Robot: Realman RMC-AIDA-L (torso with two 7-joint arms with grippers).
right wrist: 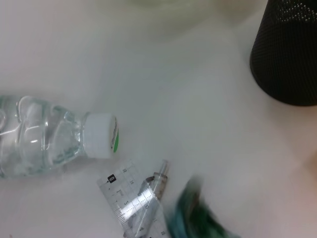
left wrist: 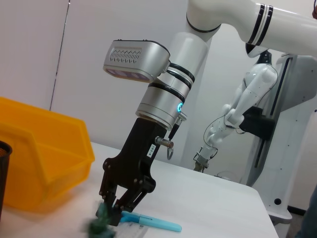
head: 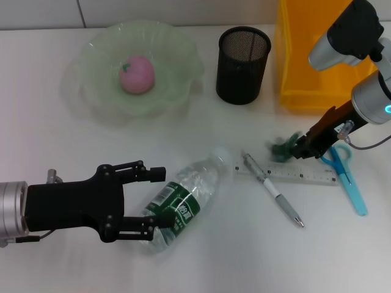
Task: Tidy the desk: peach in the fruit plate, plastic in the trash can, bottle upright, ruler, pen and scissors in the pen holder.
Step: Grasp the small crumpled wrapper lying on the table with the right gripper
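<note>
L fingers (head: 160,198) spread above bottle (head: 183,204); R fingers (head: 297,146) closing near green plastic (head: 281,149).

The desk (head: 183,262) is seen from above by the head camera, which is tilted forward and down; the whole work area is covered, from the fruit plate (head: 177,46) at upper left to the yellow bin (head: 290,73) at upper right. The left wrist camera is held low and faces sideways across the desk, so the right gripper (left wrist: 115,210) and the bin (left wrist: 44,158) are shared with the head view. The right wrist camera looks steeply down from close by; the bottle (right wrist: 49,136), ruler (right wrist: 124,198) and pen holder (right wrist: 287,54) are shared with the head view.
</note>
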